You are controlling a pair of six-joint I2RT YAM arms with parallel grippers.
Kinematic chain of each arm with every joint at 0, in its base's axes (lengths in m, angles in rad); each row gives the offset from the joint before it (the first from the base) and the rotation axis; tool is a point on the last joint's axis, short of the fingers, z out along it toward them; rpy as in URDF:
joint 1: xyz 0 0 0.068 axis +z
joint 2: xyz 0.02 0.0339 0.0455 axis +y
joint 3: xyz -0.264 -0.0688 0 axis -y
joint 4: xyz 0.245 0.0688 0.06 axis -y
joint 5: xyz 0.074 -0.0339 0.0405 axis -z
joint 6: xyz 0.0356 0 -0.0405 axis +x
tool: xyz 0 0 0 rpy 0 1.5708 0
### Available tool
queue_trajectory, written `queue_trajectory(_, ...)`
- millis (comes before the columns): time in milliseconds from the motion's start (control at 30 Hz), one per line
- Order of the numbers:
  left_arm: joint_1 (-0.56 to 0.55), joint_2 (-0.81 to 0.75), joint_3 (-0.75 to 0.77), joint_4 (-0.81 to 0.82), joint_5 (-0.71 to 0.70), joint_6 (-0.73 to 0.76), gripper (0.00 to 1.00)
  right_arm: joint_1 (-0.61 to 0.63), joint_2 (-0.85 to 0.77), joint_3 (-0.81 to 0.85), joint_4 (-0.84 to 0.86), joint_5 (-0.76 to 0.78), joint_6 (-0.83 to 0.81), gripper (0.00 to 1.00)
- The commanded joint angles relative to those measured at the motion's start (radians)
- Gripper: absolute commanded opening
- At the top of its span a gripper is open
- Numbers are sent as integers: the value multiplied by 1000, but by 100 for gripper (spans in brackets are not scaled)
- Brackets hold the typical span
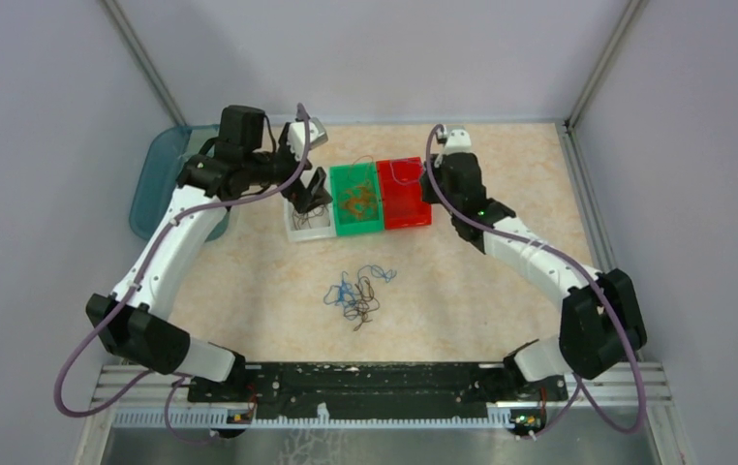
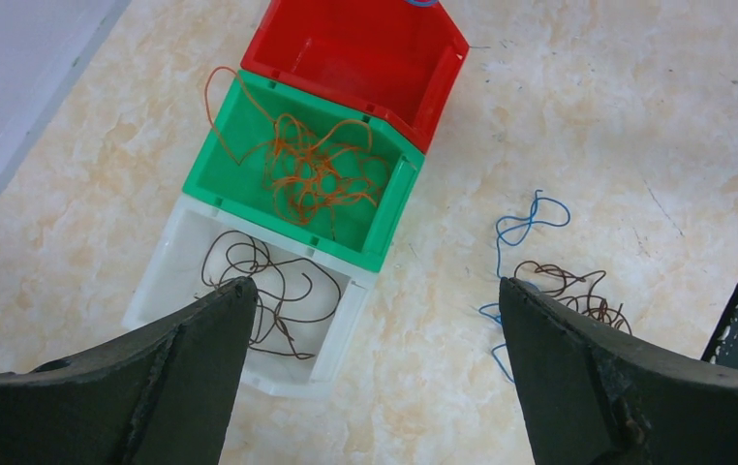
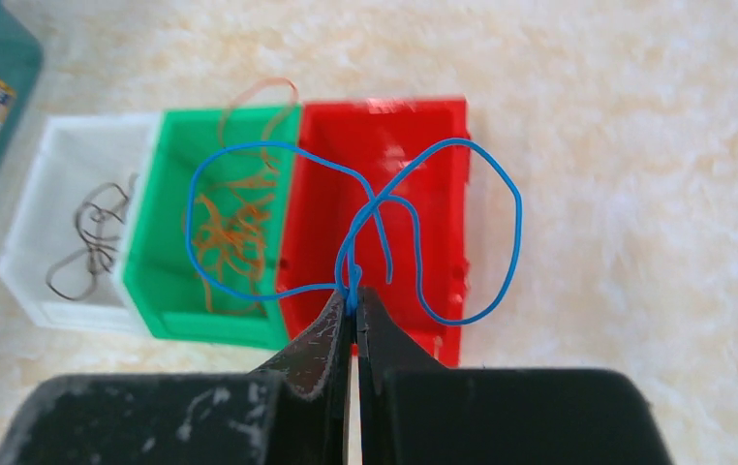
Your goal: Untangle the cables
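Blue cable (image 3: 373, 201) hangs clenched in the right pincer (image 3: 353, 295) over the three-o'clock red bin (image 3: 384, 105), probably for sorting; the left pincer (image 2: 377, 286) stands released.

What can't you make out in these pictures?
Cable tangle: too small to count strands, top view; partly behind a finger, left wrist view.
Teal container: partly under the left arm, top view; cut by the edge, right wrist view.
Red bin: cropped by top edge, left wrist view.
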Motion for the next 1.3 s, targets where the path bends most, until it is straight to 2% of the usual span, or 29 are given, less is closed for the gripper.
queue_trajectory(0,13,-41,-15,28,20,-16,100,25,93,164,-53,22,-96,0)
queue_trajectory(200,34,-78,-61,29,18,1,100,34,287,328,-173,92,-127,0)
queue_trajectory(367,43,-85,-68,30,25,7,100,77,397,428,-269,252,-193,0)
queue_trajectory(733,59,-92,-79,34,26,15,100,134,547,540,-305,253,-253,0)
queue_trajectory(933,73,-102,-79,31,33,26,100,139,603,566,-285,159,-211,0)
queue_trajectory(1200,84,-106,-85,25,52,38,100,40,559,455,-143,-147,-54,0)
queue_trajectory(1267,86,-107,-87,27,57,39,100,16,542,437,-125,-177,-32,9)
